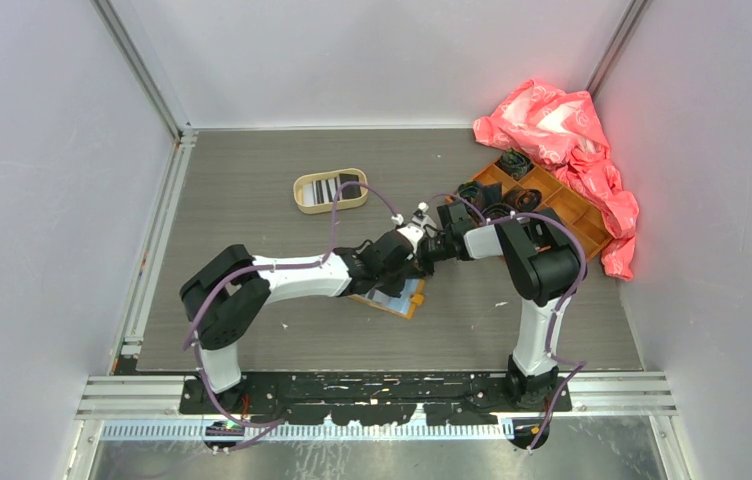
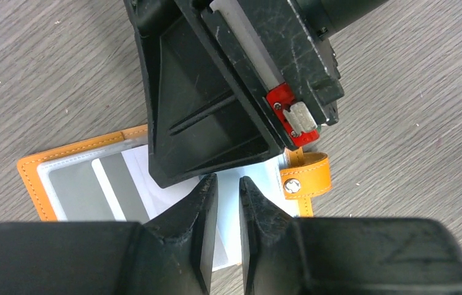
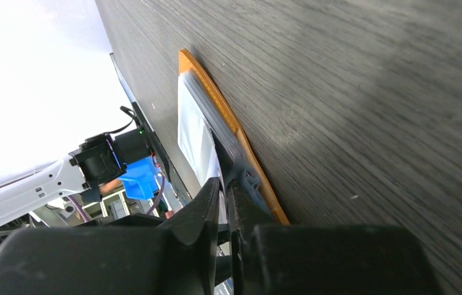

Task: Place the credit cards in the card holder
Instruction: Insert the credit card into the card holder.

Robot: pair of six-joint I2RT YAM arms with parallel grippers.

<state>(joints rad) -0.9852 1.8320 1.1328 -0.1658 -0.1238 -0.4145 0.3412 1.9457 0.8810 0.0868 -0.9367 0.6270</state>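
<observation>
Mostly hidden under two tools, one card holder lies open on the desk. Left tool stands slightly parted over one pale card inside it; right tool clamps the holder's edge. Several cards sit in the tray.

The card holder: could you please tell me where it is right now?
The card holder lies open at the middle of the table in the top view, under the left gripper and right gripper, nearer the arms' bases than the oval tray.
</observation>
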